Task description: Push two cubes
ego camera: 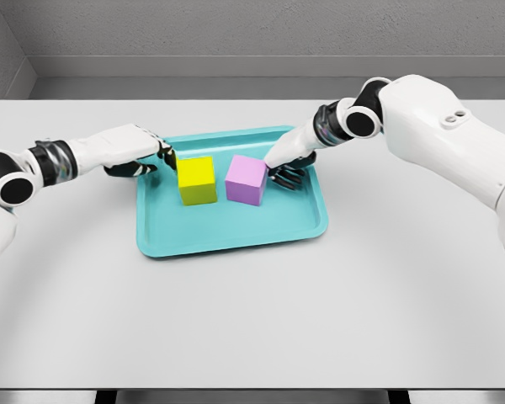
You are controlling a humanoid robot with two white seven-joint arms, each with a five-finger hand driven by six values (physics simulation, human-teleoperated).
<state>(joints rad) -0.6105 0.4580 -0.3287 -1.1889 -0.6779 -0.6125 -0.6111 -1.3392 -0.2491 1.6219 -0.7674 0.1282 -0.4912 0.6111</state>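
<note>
A yellow cube [198, 180] and a purple cube [247, 179] sit side by side, a small gap between them, on a teal tray [236, 227]. My left hand [156, 157] reaches in from the left, its dark fingertips at the yellow cube's left upper edge, over the tray's rim. My right hand [286, 171] comes from the right, fingers curled against the purple cube's right face. Neither hand grasps a cube.
The tray lies in the middle of a white table [252, 320]. A grey wall stands behind the table's far edge.
</note>
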